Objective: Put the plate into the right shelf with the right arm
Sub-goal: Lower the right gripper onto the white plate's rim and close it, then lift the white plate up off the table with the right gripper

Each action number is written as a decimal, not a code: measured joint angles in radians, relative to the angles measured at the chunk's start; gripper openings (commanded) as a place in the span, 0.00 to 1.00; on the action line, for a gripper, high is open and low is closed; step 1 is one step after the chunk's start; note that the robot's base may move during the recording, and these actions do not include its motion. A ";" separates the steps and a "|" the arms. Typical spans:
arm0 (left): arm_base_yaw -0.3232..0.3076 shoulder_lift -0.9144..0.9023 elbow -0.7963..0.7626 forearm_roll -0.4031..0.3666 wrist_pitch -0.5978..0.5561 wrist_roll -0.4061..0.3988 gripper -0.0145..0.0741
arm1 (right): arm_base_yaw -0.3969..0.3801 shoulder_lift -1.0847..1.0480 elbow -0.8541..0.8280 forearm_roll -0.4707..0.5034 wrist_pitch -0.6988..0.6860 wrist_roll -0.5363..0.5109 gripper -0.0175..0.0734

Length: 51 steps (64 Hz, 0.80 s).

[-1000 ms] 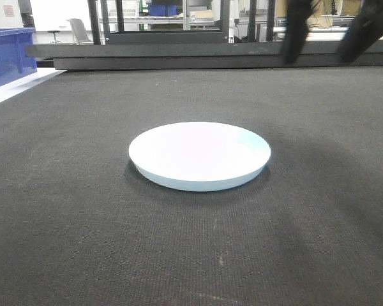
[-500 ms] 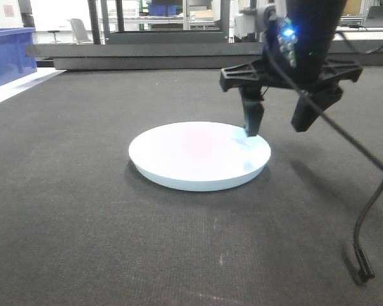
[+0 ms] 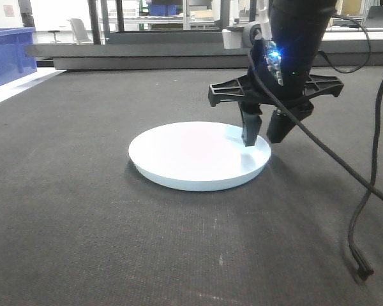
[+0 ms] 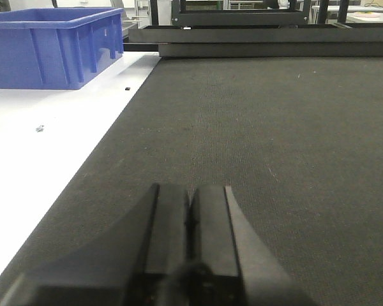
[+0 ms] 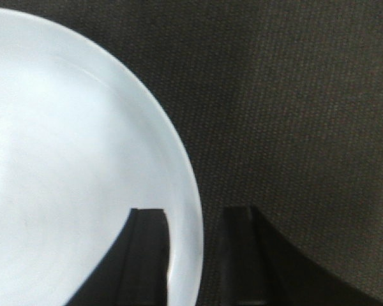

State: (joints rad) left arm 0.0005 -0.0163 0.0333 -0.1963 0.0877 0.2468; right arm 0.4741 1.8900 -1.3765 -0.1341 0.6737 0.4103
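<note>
The white round glossy plate (image 3: 191, 156) is lying flat on the dark woven counter (image 3: 83, 223), with the right arm's fingers (image 3: 249, 127) straddling its right rim.
At far left a blue plastic bin (image 4: 51, 44) is standing out of the way. The left arm's fingers (image 4: 169, 223) are resting pressed together low over the counter, apparently idle. The right arm's fingers are hanging spread, one inside the rim and one outside, gripping nothing yet, probably because a shallow plate offers only its edge.
</note>
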 measured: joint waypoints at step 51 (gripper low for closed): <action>0.000 0.000 0.000 0.000 0.000 0.000 0.11 | 0.001 -0.027 0.010 0.002 -0.010 -0.022 0.25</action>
State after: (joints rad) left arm 0.0005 -0.0163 0.0333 -0.1963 0.0877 0.2468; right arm 0.4755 1.8632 -1.3662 -0.1318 0.6639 0.3883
